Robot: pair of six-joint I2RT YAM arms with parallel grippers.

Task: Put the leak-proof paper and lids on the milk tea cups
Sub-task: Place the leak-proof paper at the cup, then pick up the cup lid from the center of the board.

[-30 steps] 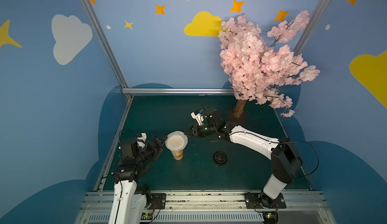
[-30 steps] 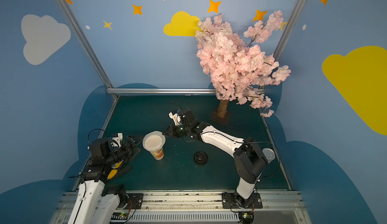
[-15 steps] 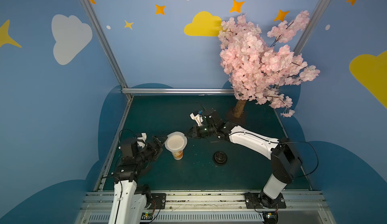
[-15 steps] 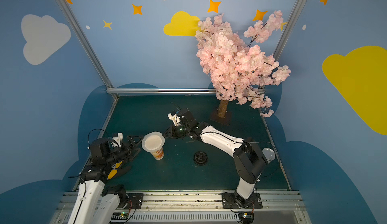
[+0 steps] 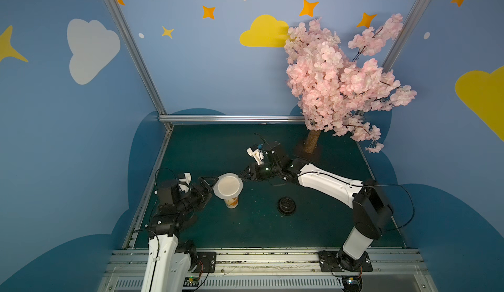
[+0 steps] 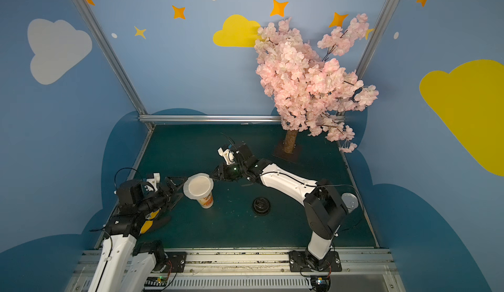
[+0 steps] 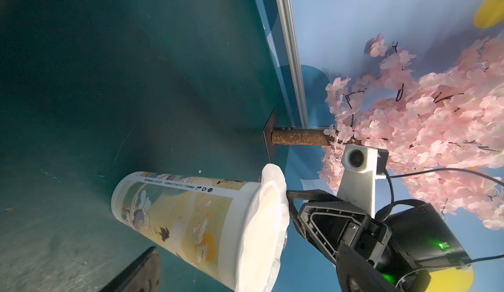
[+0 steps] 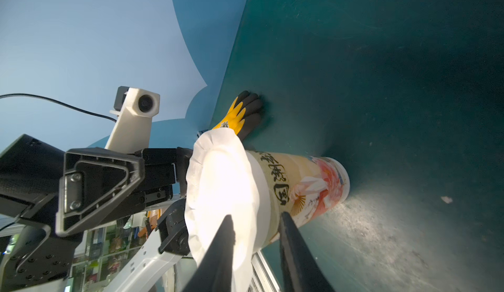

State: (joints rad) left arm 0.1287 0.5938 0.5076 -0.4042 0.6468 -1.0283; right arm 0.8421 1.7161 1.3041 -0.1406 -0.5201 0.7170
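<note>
Shift: right pincer has parted its fingers, which now straddle the rim edge and pinch nothing.
Desk: open room all round; black lid well apart.
Cup: upright, between both arms.
Paper: draped over the mouth, seemingly centred.
Left pincer: spread wide, just beside the cup's opposite side.
</note>
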